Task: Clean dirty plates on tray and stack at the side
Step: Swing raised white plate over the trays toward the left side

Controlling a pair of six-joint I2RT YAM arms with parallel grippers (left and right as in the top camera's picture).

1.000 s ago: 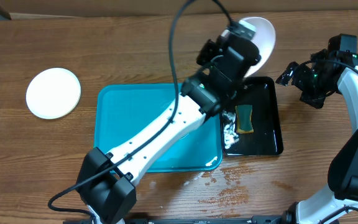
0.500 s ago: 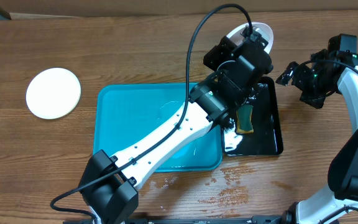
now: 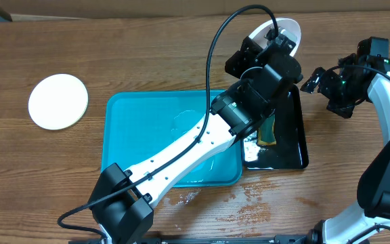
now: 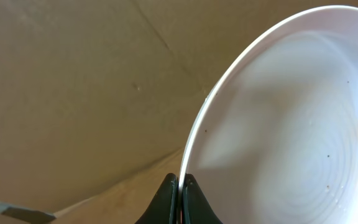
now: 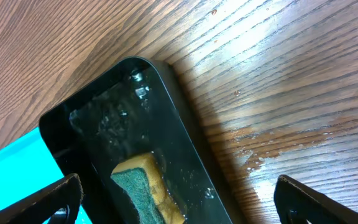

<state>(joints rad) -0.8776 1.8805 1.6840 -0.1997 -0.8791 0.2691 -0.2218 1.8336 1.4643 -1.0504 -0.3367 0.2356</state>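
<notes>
The left tool pinches the rim of a tilted white plate, raised beyond the far right corner of the turquoise tray. A second white plate lies on the worktop, far left. The right tool gapes wide, empty, near a black tray holding a sponge.

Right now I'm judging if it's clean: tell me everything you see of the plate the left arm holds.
The white plate is round, shallow and glossy, with faint concentric rings and a few tiny dark specks. It is lifted and tilted, its rim pinched in the left end effector. From overhead it hangs past the far end of the black tray, touching nothing else visible.
</notes>
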